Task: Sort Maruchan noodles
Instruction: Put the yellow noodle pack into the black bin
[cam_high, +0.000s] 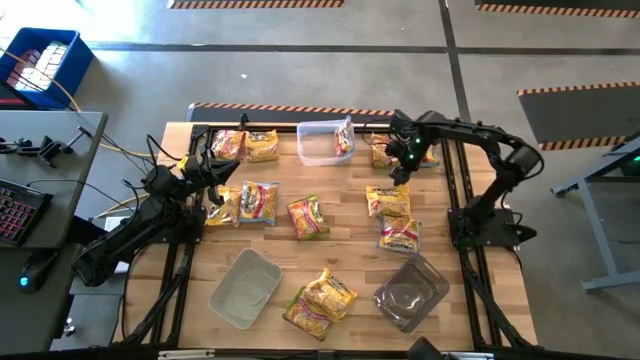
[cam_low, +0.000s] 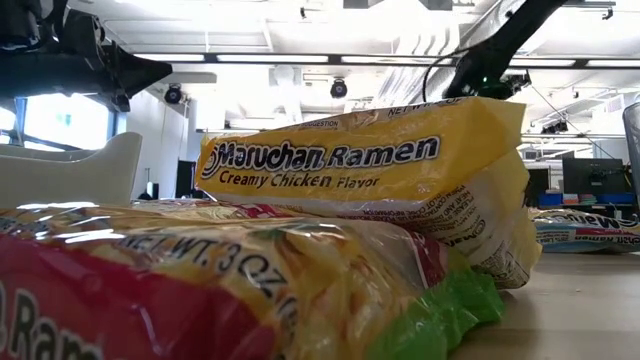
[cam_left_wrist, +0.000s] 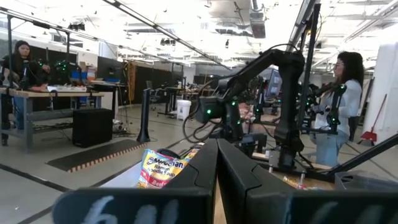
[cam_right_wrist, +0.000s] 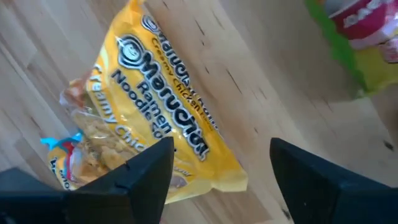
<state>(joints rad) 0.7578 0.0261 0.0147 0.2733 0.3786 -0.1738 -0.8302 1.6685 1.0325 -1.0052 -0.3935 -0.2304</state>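
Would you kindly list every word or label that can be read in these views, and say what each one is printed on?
"Maruchan Ramen", "Creamy Chicken Flavor": yellow packet on top of the pile, low view.
"NET WT. 3 OZ": red and yellow packet nearest the low camera.
"Maruchan Ramen Noodle Soup", "Creamy Chicken": yellow packet under the right gripper.
"Maruchan": upright packet in the left wrist view; its smaller print is unreadable.
High view: packet print is too small.

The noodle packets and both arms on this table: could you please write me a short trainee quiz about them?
1. True or false: the right gripper has its fingers open above a yellow packet.
2. What flavor is printed on the upper packet in the low view?
3. The clear tub at the table's far edge holds: A) nothing B) one packet C) five packets.

Key: 1 true; 2 Creamy Chicken; 3 B.
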